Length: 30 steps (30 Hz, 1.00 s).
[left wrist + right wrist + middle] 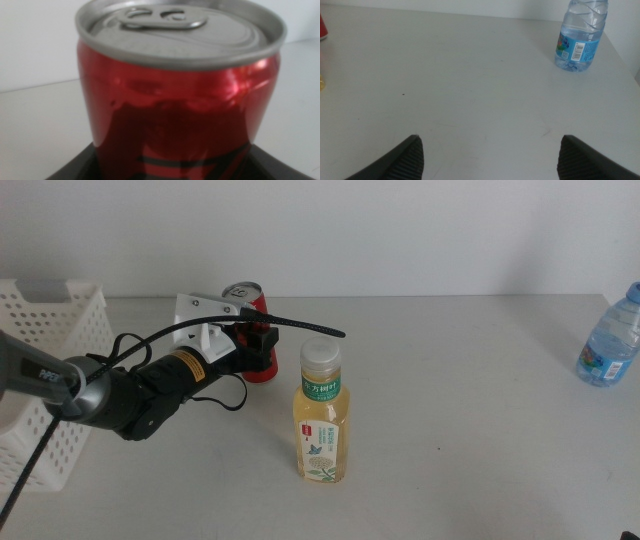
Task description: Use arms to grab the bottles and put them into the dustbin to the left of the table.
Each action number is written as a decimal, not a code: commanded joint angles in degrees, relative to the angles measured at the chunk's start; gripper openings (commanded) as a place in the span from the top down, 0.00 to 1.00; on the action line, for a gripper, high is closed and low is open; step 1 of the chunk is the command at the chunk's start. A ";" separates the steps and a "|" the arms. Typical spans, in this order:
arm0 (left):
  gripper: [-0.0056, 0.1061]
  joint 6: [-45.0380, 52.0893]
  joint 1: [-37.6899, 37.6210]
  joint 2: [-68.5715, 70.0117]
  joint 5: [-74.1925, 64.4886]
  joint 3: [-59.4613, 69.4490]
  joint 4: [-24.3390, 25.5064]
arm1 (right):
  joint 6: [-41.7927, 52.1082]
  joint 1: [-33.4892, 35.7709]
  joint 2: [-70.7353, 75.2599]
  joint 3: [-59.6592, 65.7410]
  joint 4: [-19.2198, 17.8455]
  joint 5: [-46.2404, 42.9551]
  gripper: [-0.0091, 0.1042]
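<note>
From the middle view, the left arm reached in from the left side of the surface (480,430), and its left pincer (256,346) sat at the red can (250,330), which stood upright near the far edge, left of centre. The dark jaws appeared to flank the can's lower body, though whether they pressed it I could not tell from here. The dustbin (50,360) stood at the left edge, just beside that arm, so the carry would be short and leftward. The tea bottle (321,415) stood upright nearer the front, close to the can, and the water bottle (610,335) stood far off at the right edge.

In the left wrist view the red can (180,100) filled the picture, upright, its long axis vertical, with dark jaw surfaces on either side of its base; contact looked likely but was not plain.

In the right wrist view the right pincer (490,155) hung with jaws wide apart over bare surface, holding nothing. The water bottle (580,37) lay ahead of it and to one side, upright, clearly this arm's nearer target.
</note>
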<state>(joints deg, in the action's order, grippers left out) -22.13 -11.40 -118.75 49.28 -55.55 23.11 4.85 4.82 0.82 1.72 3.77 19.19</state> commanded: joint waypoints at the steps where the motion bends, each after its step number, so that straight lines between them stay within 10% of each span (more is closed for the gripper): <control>1: 0.96 -0.71 -0.06 6.40 3.47 -1.42 -0.94 | 0.65 -0.33 1.20 -0.62 -0.48 -3.66 0.25; 30: 0.96 -0.45 -0.06 44.62 -37.21 -1.31 0.36 | 0.65 -0.33 1.20 -0.62 -0.48 -3.66 0.25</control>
<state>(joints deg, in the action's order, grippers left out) -22.07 -11.40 -78.23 9.00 -54.98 24.56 4.85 4.82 0.82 1.72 3.77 19.19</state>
